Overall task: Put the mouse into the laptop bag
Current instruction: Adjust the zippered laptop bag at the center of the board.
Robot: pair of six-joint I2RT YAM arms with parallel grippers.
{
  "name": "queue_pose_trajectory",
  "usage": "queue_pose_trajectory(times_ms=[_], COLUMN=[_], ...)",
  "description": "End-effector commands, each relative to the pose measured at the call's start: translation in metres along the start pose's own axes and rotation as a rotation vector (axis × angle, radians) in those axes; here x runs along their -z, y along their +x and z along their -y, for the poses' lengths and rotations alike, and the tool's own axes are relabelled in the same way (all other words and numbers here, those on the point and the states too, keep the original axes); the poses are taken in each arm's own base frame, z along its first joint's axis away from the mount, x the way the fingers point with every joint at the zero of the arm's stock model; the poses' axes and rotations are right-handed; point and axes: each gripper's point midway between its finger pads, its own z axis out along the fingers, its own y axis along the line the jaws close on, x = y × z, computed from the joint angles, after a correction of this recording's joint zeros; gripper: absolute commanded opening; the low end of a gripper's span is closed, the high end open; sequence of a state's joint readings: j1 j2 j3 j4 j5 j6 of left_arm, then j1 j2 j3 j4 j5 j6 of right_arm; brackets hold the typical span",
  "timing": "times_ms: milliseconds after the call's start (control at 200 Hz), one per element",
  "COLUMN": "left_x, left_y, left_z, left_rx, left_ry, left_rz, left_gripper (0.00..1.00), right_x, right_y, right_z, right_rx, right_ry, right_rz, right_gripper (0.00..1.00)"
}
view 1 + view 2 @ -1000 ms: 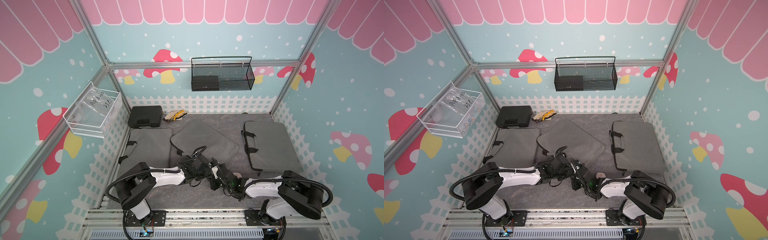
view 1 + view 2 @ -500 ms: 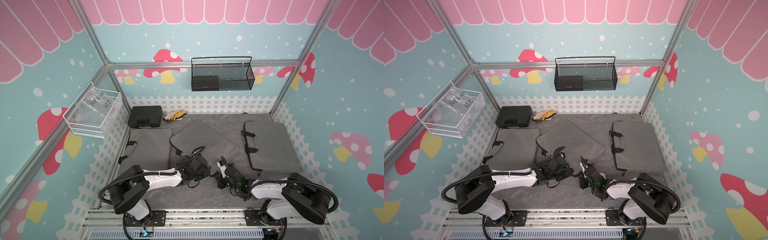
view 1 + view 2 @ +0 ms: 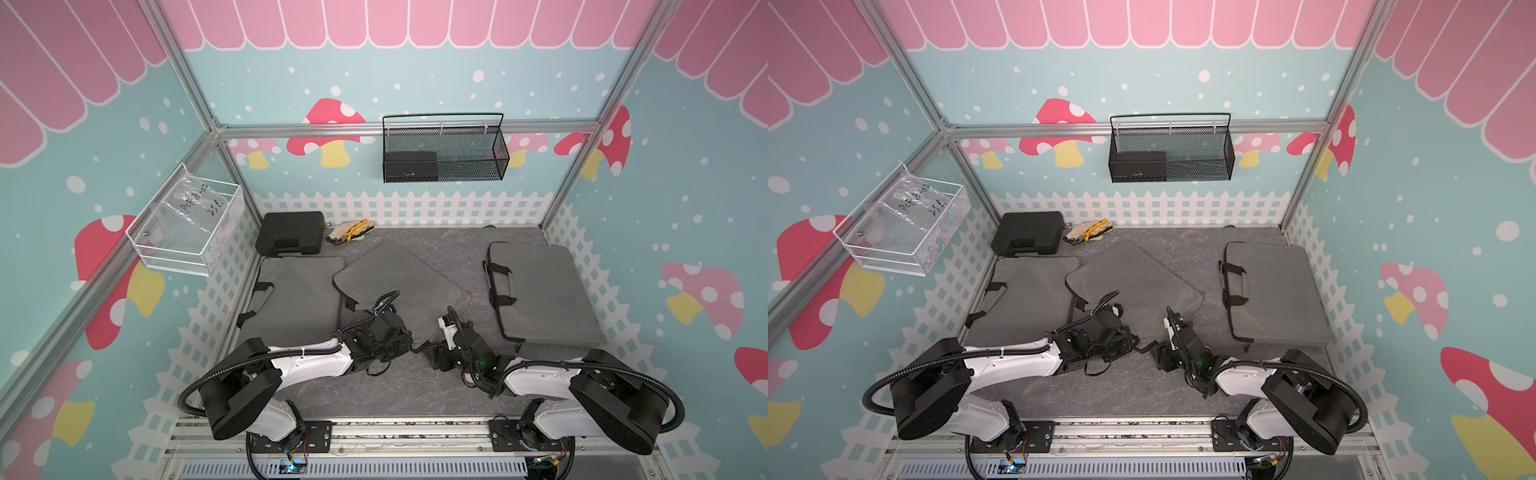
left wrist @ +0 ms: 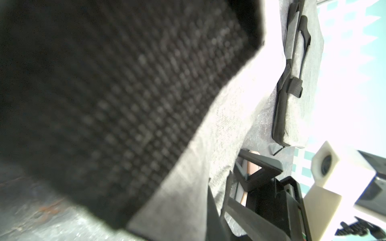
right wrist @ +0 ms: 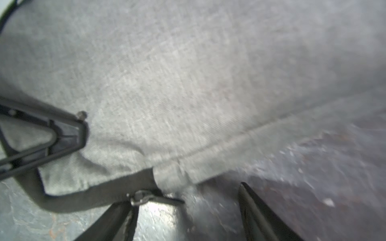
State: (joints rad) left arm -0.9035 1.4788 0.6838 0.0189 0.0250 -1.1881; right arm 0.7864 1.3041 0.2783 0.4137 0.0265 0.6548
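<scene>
Top views bright, sharp. Wrist views blurred; laptop bag unfocused, background overexposed.

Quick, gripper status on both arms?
Left gripper: shut on the edge of the middle laptop bag.
Right gripper: jaws open, holding nothing.

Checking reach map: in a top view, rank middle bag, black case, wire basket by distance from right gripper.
1. middle bag, right at the right gripper tips
2. black case, back left corner
3. wire basket, on the back wall
</scene>
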Motion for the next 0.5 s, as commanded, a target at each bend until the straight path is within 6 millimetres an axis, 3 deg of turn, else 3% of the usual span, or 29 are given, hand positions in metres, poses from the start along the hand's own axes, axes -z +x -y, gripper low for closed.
queue_pose_trajectory(times_ms=[0, 170, 265, 385, 495], left_x=[0.005, 0.005, 0.007, 0.013, 0.02], left_y=[0.007, 0.019, 0.023, 0.024, 0.021], left_z=[0.003, -0.003, -0.008, -0.009, -0.014], left_rx=[-0.056, -0.088, -0.086, -0.089, -0.1], left_ry=[0.025, 0.028, 0.029, 0.042, 0.021], left_rz=[-0.036, -0.09, -0.102, -0.103, -0.081], left_gripper=[0.0, 0.0, 0.0, 0.03, 0.13], right_x=[0.012, 0.025, 0.029, 0.025, 0.008], right_y=[-0.009, -0.048, -0.07, -0.095, -0.108], right_z=[0.018, 0.041, 0.078, 0.104, 0.12], right_rx=[-0.029, -0.044, -0.091, -0.14, -0.147], right_ry=[0.078, 0.135, 0.235, 0.25, 0.264], right_rz=[0.048, 0.146, 0.173, 0.187, 0.164], right_gripper=[0.86, 0.92, 0.95, 0.95, 0.93])
